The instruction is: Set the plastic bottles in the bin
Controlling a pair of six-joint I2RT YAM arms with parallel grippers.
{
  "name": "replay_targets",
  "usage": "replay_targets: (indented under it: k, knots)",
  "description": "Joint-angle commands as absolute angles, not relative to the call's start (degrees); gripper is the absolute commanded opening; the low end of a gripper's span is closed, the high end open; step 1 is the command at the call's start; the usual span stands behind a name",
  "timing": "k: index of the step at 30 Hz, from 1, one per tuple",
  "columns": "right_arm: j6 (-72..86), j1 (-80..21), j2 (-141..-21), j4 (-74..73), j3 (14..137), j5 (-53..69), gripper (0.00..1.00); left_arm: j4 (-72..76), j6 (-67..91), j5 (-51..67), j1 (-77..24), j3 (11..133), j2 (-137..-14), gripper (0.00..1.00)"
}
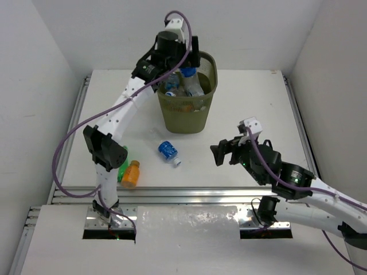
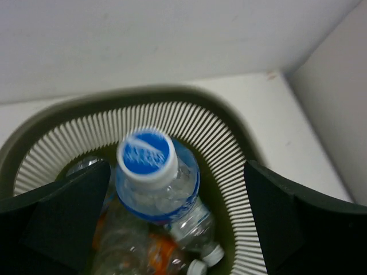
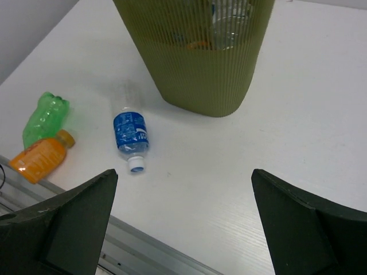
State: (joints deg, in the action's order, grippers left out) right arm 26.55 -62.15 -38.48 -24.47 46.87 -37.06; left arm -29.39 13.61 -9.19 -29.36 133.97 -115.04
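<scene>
A white table (image 1: pixel 252 103) is seen from above, with two robot arms bolted at its near edge. Toward the back stands an olive-green plastic bin with mesh upper walls (image 1: pixel 184 117). It holds a heap of clear plastic bottles (image 2: pixel 192 229), with an orange bottle (image 2: pixel 166 255) showing among them. The left arm reaches over the bin's rim, and the left gripper (image 2: pixel 176 172) hangs above the opening with its fingers spread wide. Between the fingers, gripped by neither, a clear plastic bottle with a blue cap and blue label (image 2: pixel 155 189) stands cap-up on top of the heap inside the bin. Three bottles lie on the table in front of the bin. A clear bottle with a blue label and white cap (image 3: pixel 131 134) lies on its side near the bin's base. Further left, an orange plastic bottle (image 3: pixel 40 157) and a green plastic bottle (image 3: pixel 45 117) lie just beside each other. The right gripper (image 3: pixel 183 175) hovers above the table to the right of these, released, holding nothing.
</scene>
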Motion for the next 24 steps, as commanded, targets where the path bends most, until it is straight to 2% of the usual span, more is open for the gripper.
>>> replay_targets:
  k: [1,5,8,11,13,15,18,21,24]
  knots:
    - [22.3,-61.9,-42.9,-20.9,48.2,-33.5,0.99,-26.7,10.6,-14.0,-28.7,129.7,-106.3,1.00]
    - [15.2,-61.5,-56.2,-12.9,48.4,-21.7,0.99,-30.8,11.4,-19.8,-28.7,129.5,-97.9,1.00]
    - [13.7,-61.1,-65.1,-7.8,49.8,-18.0,0.99,-37.0,14.9,-25.5,-28.7,126.2,-87.7,1.00]
    - [13.8,-59.9,-74.6,0.4,49.5,-15.0,0.99,-37.9,18.8,-35.5,-28.7,107.7,-72.5,1.00]
    - [14.1,-59.2,-81.3,6.5,50.0,-13.3,0.99,-37.2,20.5,-38.0,-28.7,100.1,-60.6,1.00]
    - [14.1,-57.6,-88.8,9.1,53.0,-11.9,0.99,-35.2,20.7,-38.3,-28.7,86.5,-50.3,1.00]
    - [13.6,-55.6,-98.2,12.0,57.4,-11.3,0.99,-35.1,20.0,-37.4,-28.7,79.7,-41.0,1.00]
    - [15.2,-53.3,-106.0,12.1,62.3,-9.2,0.97,-38.2,19.5,-36.7,-28.7,75.2,-37.7,1.00]
    - [14.9,-52.9,-110.6,11.2,65.9,-6.7,0.88,-41.1,19.9,-33.2,-28.7,72.7,-36.9,1.00]
